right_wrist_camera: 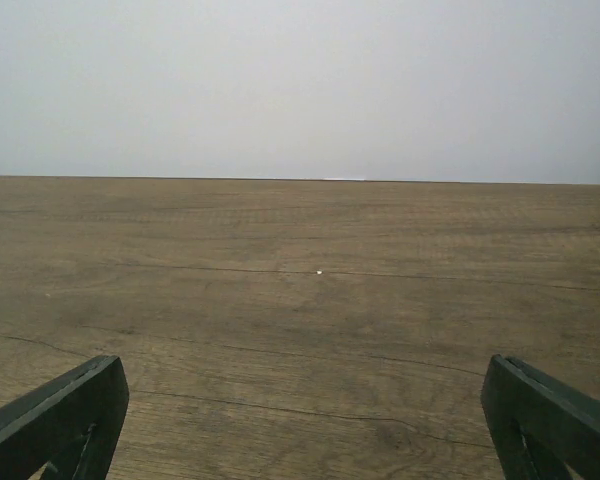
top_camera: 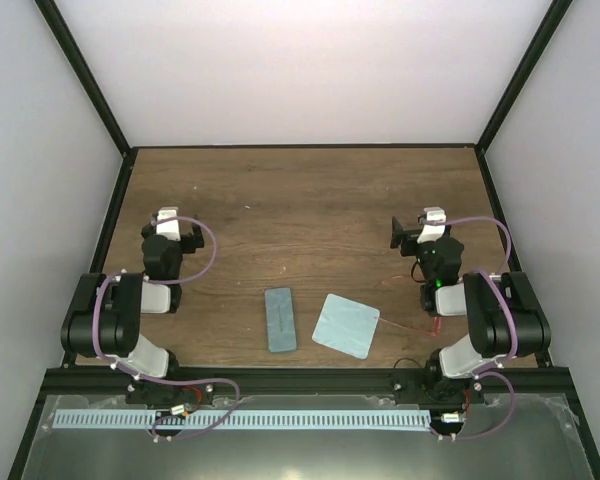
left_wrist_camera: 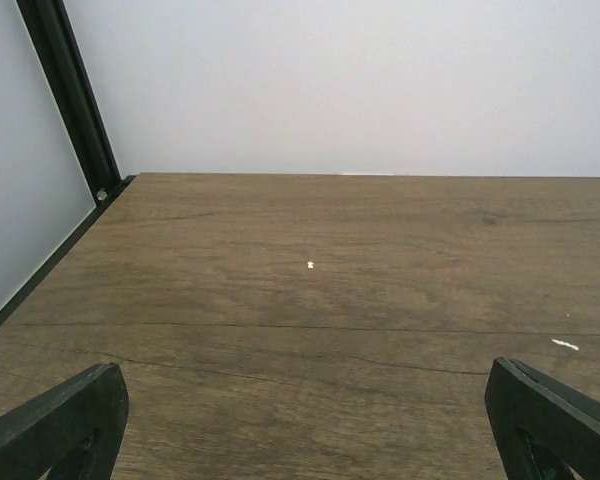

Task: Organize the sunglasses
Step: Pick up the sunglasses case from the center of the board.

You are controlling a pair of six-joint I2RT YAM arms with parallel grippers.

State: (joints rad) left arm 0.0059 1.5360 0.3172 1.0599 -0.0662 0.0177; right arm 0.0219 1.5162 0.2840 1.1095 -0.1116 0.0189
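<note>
The sunglasses (top_camera: 421,325) show as a thin red wire frame lying on the table at the near right, just right of the cloth and partly tucked beside the right arm's base. My right gripper (top_camera: 420,230) hovers farther back over bare wood, open and empty. Over the left side my left gripper (top_camera: 172,230) is also open and empty. Each wrist view shows only bare wood between the wide-apart fingers of the left gripper (left_wrist_camera: 310,425) and the right gripper (right_wrist_camera: 305,425); the sunglasses lie outside both.
A blue-grey oblong case (top_camera: 280,319), closed, lies near the front middle of the wooden table (top_camera: 300,200). A pale blue square cloth (top_camera: 346,325) lies just right of it. Black frame posts and white walls enclose the table.
</note>
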